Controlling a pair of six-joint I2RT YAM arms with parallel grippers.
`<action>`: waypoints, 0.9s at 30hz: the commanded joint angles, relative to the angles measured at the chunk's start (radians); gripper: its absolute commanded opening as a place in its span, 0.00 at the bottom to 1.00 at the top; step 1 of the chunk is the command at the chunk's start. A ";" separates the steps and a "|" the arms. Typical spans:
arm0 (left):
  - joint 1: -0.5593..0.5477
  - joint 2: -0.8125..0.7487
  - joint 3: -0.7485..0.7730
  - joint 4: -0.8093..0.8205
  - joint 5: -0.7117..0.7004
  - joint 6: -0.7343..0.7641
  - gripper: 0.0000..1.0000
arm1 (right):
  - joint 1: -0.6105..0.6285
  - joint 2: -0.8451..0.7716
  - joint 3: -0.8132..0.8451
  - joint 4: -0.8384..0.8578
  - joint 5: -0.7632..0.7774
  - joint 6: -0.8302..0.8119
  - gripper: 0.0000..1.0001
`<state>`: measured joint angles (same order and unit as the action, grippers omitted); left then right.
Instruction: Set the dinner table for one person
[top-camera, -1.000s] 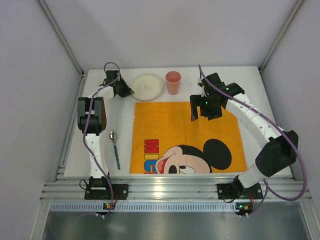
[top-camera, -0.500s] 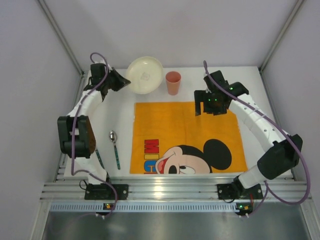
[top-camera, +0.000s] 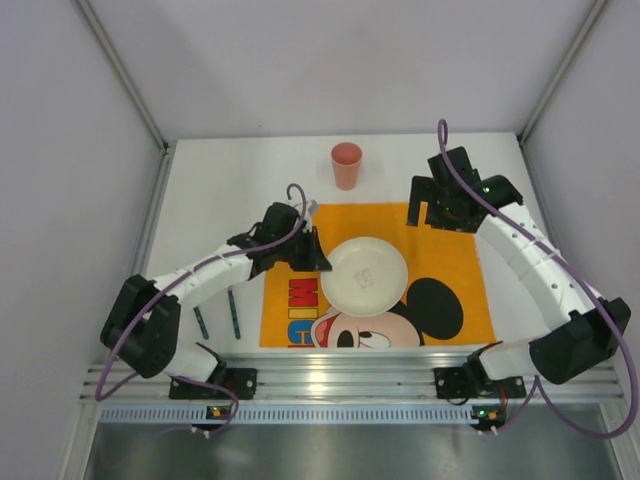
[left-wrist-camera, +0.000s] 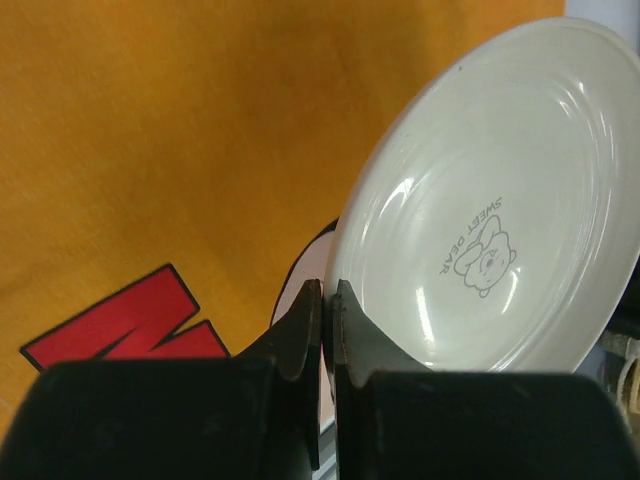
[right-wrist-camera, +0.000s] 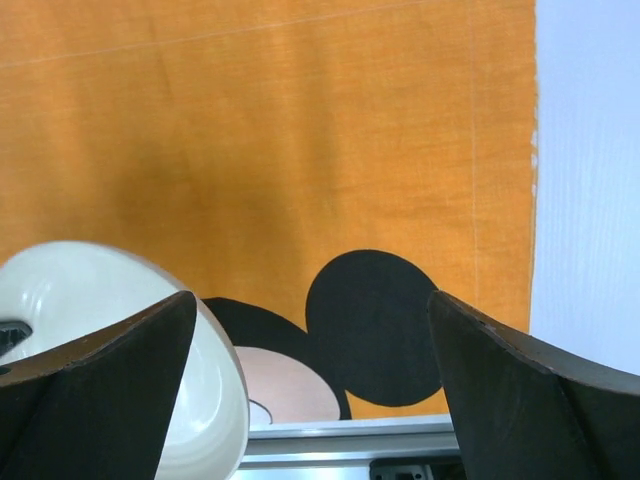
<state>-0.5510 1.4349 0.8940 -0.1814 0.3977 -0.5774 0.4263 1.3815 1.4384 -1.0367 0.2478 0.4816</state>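
My left gripper (top-camera: 318, 262) is shut on the left rim of a cream plate (top-camera: 368, 276) with a small bear print. It holds the plate over the middle of the orange Mickey Mouse mat (top-camera: 440, 250). In the left wrist view the fingertips (left-wrist-camera: 325, 300) pinch the plate's (left-wrist-camera: 490, 200) rim, and the plate is tilted. My right gripper (top-camera: 440, 215) is open and empty above the mat's far right part; in its wrist view (right-wrist-camera: 310, 295) the plate (right-wrist-camera: 120, 380) shows at lower left. The white dinner table (top-camera: 220, 200) lies under it all.
A pink cup (top-camera: 346, 165) stands upright on the table just behind the mat. A green-handled spoon (top-camera: 234, 315) and another dark utensil (top-camera: 200, 322) lie left of the mat, partly under my left arm. The aluminium rail (top-camera: 340, 380) runs along the near edge.
My left gripper lifted the plate from the far left of the table and carried it to over the middle of the mat. My right gripper drew back toward the far right.
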 joint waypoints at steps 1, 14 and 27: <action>-0.046 -0.024 -0.012 0.002 -0.103 0.008 0.00 | -0.012 -0.074 -0.027 0.007 0.062 0.006 1.00; -0.144 0.090 0.035 0.025 -0.280 -0.025 0.19 | -0.012 -0.150 -0.056 0.052 0.059 -0.054 1.00; -0.170 0.056 0.174 -0.110 -0.451 -0.056 0.59 | -0.012 0.147 0.244 0.254 -0.235 -0.132 1.00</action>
<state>-0.7197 1.5856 0.9970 -0.2588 0.0189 -0.6228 0.4232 1.4017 1.5444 -0.8860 0.1276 0.3733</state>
